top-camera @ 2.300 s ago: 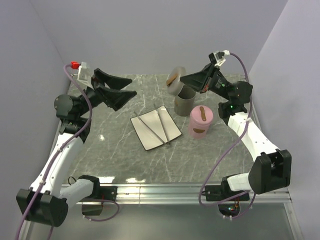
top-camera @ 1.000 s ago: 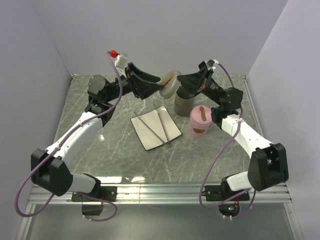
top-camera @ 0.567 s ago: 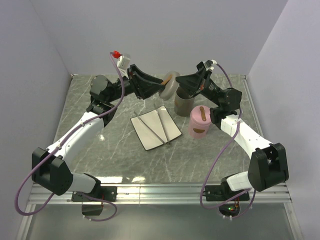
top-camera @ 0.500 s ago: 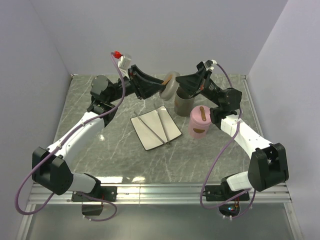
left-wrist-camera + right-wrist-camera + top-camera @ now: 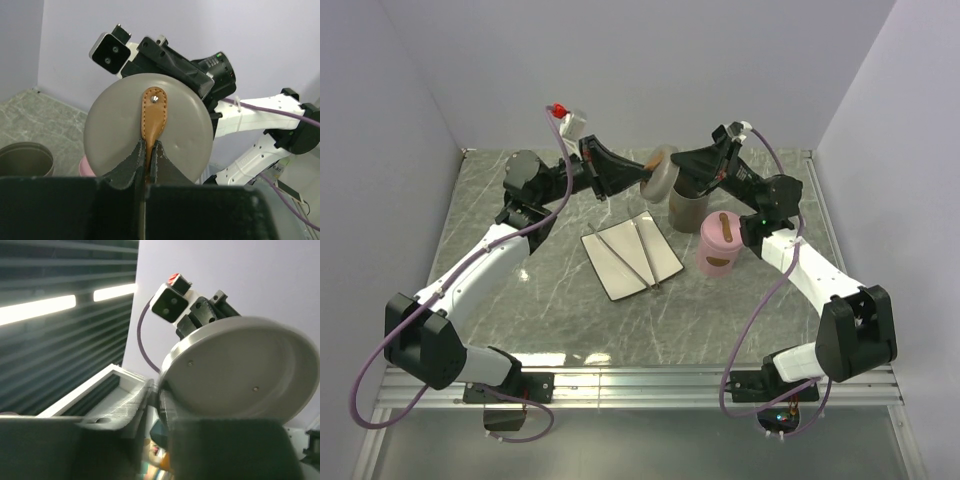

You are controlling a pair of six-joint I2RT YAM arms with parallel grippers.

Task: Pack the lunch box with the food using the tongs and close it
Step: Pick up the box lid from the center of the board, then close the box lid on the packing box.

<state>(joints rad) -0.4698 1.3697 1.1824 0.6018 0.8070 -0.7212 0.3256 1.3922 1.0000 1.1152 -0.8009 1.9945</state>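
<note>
A round grey lid (image 5: 661,174) with a brown leather strap (image 5: 153,112) hangs tilted in the air between both arms, above the open grey lunch box cylinder (image 5: 688,206). My left gripper (image 5: 642,178) is shut on the strap; in the left wrist view its tips (image 5: 147,150) pinch the strap's lower end. My right gripper (image 5: 676,165) straddles the lid's rim (image 5: 240,367), and its fingers (image 5: 145,392) leave only a sliver of gap there. The thin silver tongs (image 5: 620,262) lie in a V on a white tray (image 5: 605,288). The food is out of view.
A pink cylinder (image 5: 721,246) with a brown-strapped lid on it stands right of the grey one. The tray lies mid-table to the left of both. Purple walls close in on the left, back and right. The two arms meet over the table's back.
My left gripper came in from the left and closed on the lid's strap. My right gripper's hold on the rim has slackened slightly. The lid has barely moved.
</note>
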